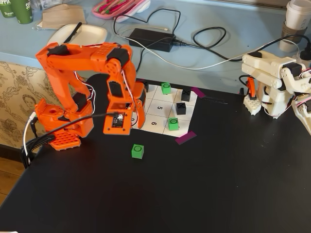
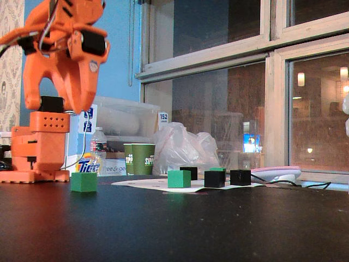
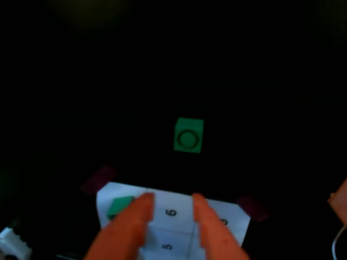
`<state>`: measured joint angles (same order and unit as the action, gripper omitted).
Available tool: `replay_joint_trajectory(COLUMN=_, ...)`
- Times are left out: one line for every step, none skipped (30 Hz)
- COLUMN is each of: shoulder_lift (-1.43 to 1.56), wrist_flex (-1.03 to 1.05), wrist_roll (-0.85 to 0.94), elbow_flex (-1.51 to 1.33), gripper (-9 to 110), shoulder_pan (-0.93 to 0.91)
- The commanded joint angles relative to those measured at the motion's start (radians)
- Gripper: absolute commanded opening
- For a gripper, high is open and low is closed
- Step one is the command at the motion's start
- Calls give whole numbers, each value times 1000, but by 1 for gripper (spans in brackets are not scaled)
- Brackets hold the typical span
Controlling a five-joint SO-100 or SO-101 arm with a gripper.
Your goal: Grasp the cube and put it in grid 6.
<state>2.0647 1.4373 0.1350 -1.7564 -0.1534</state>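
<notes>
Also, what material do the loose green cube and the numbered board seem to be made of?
The cube: probably matte plastic, perhaps 3D-printed; its even colour, sharp edges and dull faces suggest this, though foam cannot be excluded. The board: thin white paper, lying flat with printed digits, held down by purple tape.

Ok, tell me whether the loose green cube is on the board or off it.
Off. The cube sits on the bare black table, clear of the paper board's edge; cell 6 is empty.

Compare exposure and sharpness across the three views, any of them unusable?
A fixed view from above: evenly lit, sharp; the cube and grid 6 read clearly. A low fixed view: dim tabletop, lit windows behind, cube visible. Wrist view: badly underexposed and soft, though the cube and gripper still show.
</notes>
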Motion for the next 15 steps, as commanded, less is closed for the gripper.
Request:
replay_joint_trajectory(shoulder_lift=34, wrist_flex=-41, wrist_roll=14, elbow_flex=-37, gripper=17, shoulder_pan=0)
replay_joint_trajectory(shoulder_lift=34, wrist_flex=-51, wrist_roll=14, elbow_flex=-52, gripper=18, shoulder_pan=2)
replay_joint_trajectory(shoulder_lift=37, wrist_flex=-61, wrist_roll=14, elbow_flex=-67, gripper=18, shoulder_pan=0)
replay_joint_trajectory(shoulder_lift=41, wrist_flex=-74, wrist_roll=14, elbow_flex=-87, gripper=19, shoulder_pan=-2)
replay_joint_trajectory(shoulder_lift=46, wrist_flex=-87, wrist_roll=15, elbow_flex=-110, gripper=20, shoulder_pan=-6)
replay_joint_trajectory(shoulder_lift=51, wrist_flex=-104, wrist_roll=15, elbow_flex=-135, gripper=20, shoulder_pan=-9)
replay_joint_trajectory(shoulder_lift=54, wrist_flex=-121, wrist_roll=15, elbow_flex=-160, gripper=20, shoulder_pan=-14)
replay_joint_trajectory(shoulder_lift=54, wrist_flex=-140, wrist_roll=18, elbow_flex=-186, gripper=20, shoulder_pan=-17)
replay_joint_trajectory(shoulder_lift=54, wrist_flex=-160, wrist_roll=21, elbow_flex=-210, gripper=21, shoulder_pan=-20)
replay_joint_trajectory(shoulder_lift=54, wrist_flex=-183, wrist_roll=23, elbow_flex=-233, gripper=21, shoulder_pan=-25)
replay_joint_trajectory(shoulder_lift=51, wrist_flex=-201, wrist_roll=23, elbow_flex=-252, gripper=21, shoulder_pan=-28)
replay_joint_trajectory(shoulder_lift=46, wrist_flex=-213, wrist_roll=25, elbow_flex=-265, gripper=22, shoulder_pan=-28)
replay_joint_trajectory(shoulder_lift=43, wrist_flex=-225, wrist_roll=25, elbow_flex=-273, gripper=22, shoulder_pan=-28)
replay_joint_trajectory(shoulder_lift=38, wrist_flex=-232, wrist_roll=20, elbow_flex=-278, gripper=22, shoulder_pan=-28)
replay_joint_trajectory(shoulder_lift=34, wrist_flex=-236, wrist_roll=17, elbow_flex=-278, gripper=22, shoulder_pan=-28)
